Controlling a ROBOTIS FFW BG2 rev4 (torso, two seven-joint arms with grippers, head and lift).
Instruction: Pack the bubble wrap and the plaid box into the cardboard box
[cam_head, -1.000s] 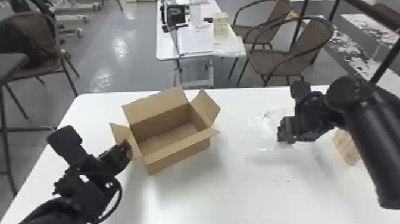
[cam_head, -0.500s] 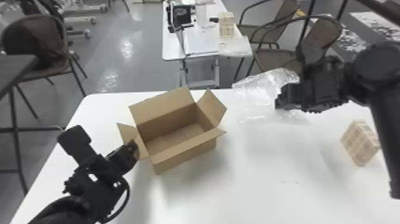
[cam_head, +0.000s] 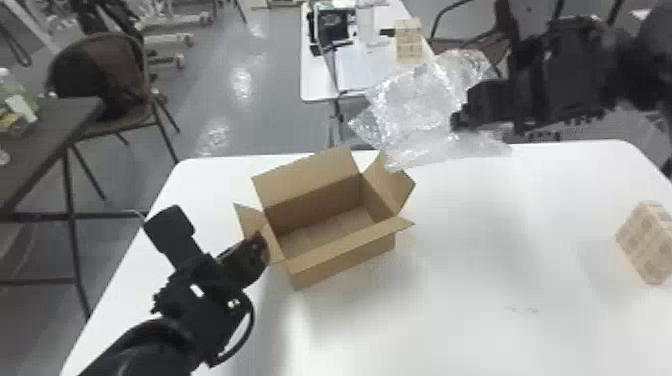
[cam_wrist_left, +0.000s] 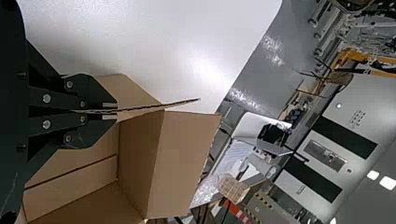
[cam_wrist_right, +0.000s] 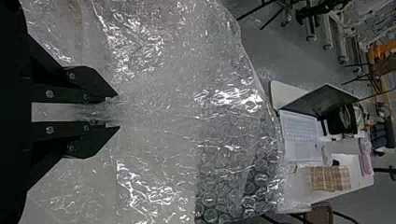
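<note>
While bubble wrap hangs clamped in the right tool, the left tool pinches a cardboard box flap.

At the upper right of the head view, the clear plastic bubble wrap is glinting, glossy and crinkled. At the centre, the cardboard box is showing smooth, matt brown paper faces. Across the lower right, the white tabletop is looking smooth, with a soft sheen. The plaid box at the right edge is appearing matt. At the upper left, the grey floor is gleaming.
</note>
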